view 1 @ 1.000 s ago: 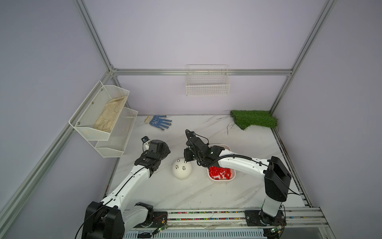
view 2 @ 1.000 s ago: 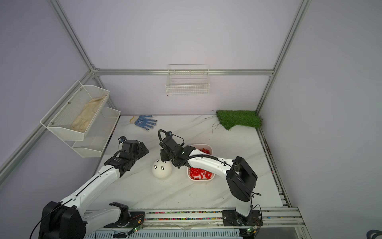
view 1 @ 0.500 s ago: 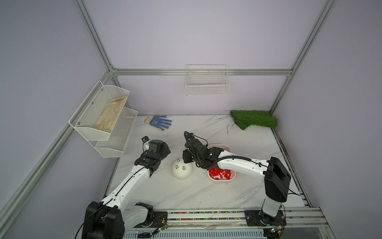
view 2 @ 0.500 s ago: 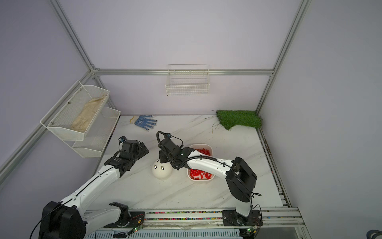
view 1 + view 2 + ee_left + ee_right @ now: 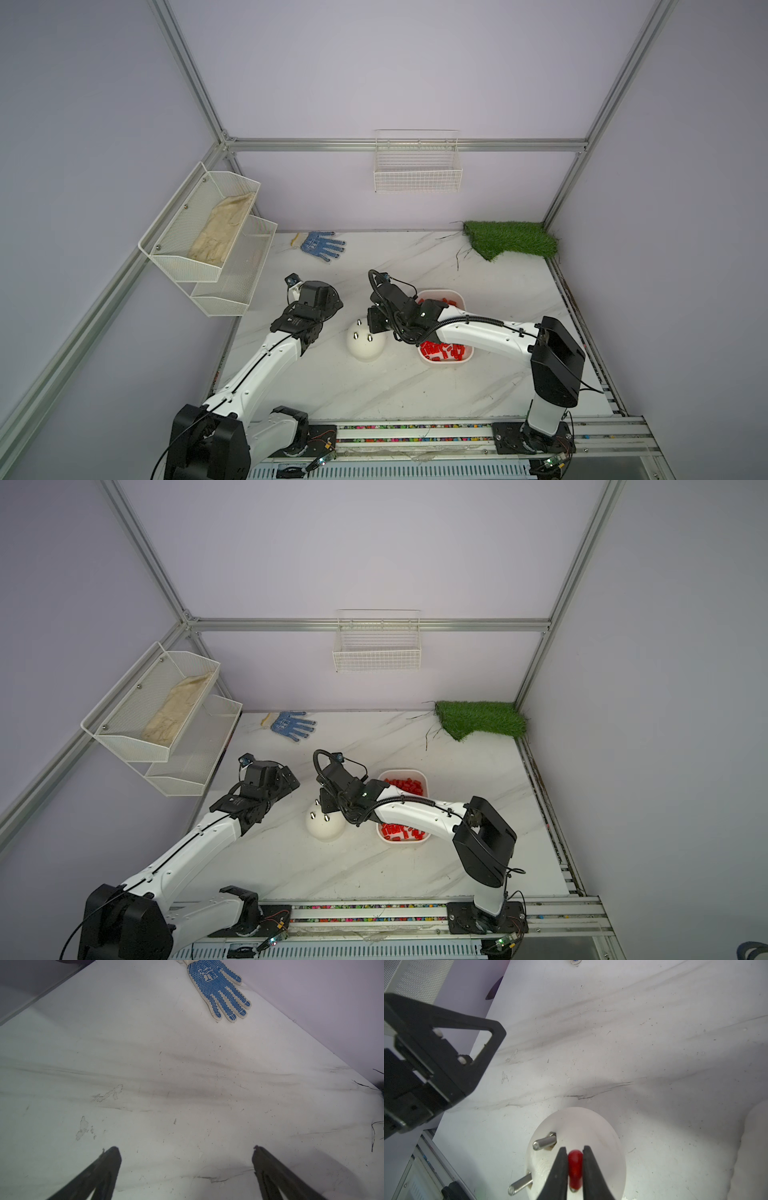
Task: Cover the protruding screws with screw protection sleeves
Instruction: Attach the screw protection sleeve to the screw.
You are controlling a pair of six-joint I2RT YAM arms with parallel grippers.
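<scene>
My right gripper (image 5: 574, 1147) pinches one small red plastic sleeve (image 5: 575, 1167). It lies lengthwise along the jaws, over the white round dome (image 5: 602, 1147). Two bare silver metal screws (image 5: 545, 1144) stick out just beside it. My left gripper (image 5: 185, 1147) is wide open and farther off.

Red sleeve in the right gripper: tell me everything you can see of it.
The red sleeve is a small glossy plastic-looking cap, rounded closed end, short tube body. The right gripper is shut on its sides. It sits over the white dome, beside two bare screws; a bit of metal shows at its other end, so it may be on a stud, seating unclear.
</scene>
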